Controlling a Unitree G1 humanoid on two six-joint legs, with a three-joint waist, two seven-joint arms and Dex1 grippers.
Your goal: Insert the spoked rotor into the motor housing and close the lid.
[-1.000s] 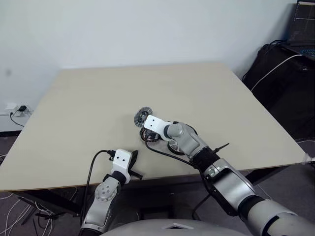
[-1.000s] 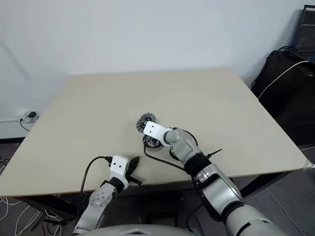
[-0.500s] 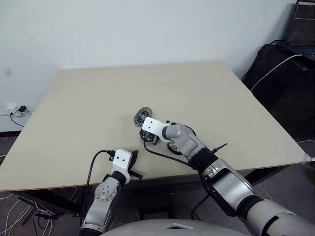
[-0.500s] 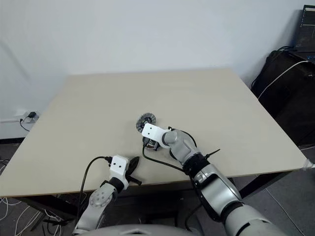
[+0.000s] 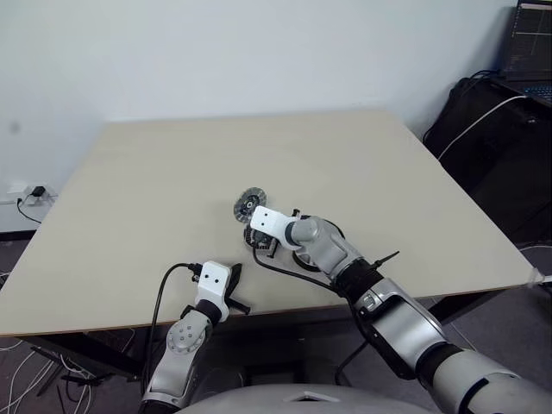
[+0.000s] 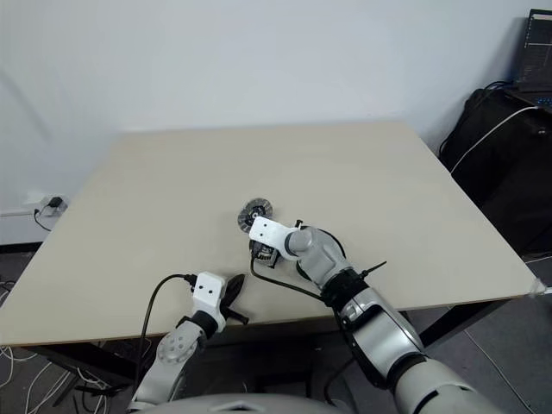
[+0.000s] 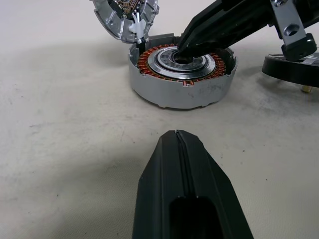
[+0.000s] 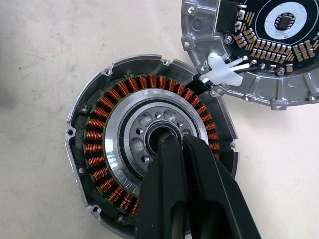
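Now, right gripper (image 8: pixel 172 142) closed, tips seemingly inside motor housing (image 8: pixel 99 149) centre

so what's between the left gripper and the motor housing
Nothing: in the left wrist view, bare table runs from the shut left gripper to the motor housing. The right gripper comes in from the right.

Motor housing (image 8: pixel 149 149): near rim, windings at approx. 5 o'clock and part of centre bore covered by right gripper (image 8: pixel 174 142). Lid (image 8: pixel 259 47) cut off by frame edges at 12 and 3 o'clock. Dark disc (image 7: pixel 294 64) cut off at 3 o'clock; its top can't be made out.
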